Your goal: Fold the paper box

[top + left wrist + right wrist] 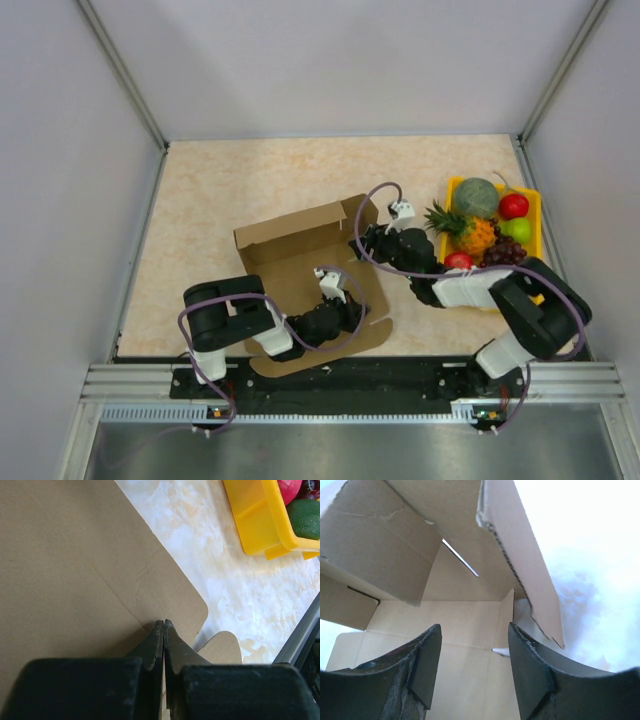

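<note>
Left gripper (164, 624) closed together, tips pressing box (290, 250) near panel flat, likely as anchor. Right gripper (475, 632) apart, empty, facing raised right wall.

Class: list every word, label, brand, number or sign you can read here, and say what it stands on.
No text can be read in any view.
The paper box is plain brown cardboard, and the yellow fruit tray shows no print.
Tiny orange marks on the front rail are too small to read.

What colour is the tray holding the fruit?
Bright yellow tray; it shows best in the top external view.
</note>
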